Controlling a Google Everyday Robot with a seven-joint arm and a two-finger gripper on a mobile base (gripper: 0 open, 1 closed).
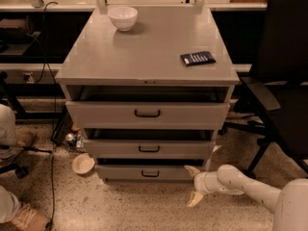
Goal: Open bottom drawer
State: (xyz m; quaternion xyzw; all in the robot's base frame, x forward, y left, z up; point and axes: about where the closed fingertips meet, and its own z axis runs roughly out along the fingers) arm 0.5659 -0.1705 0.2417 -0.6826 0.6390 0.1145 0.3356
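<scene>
The grey cabinet point(144, 57) has three drawers, all pulled out a little. The bottom drawer point(125, 173) is the lowest one, with a shallow grey front and a small black bar handle point(150, 173). My gripper point(194, 184) is open, low by the floor at the right end of the bottom drawer's front. One pale finger point(192, 170) points up at the drawer's right corner and the other points down at the floor. The white arm point(250, 189) comes in from the lower right.
A white bowl point(122, 18) and a dark flat packet point(198, 57) lie on the cabinet top. A black office chair point(284, 85) stands close on the right. A small bowl point(83, 163) and clutter lie on the floor at the left, with cables and a person's foot point(21, 215).
</scene>
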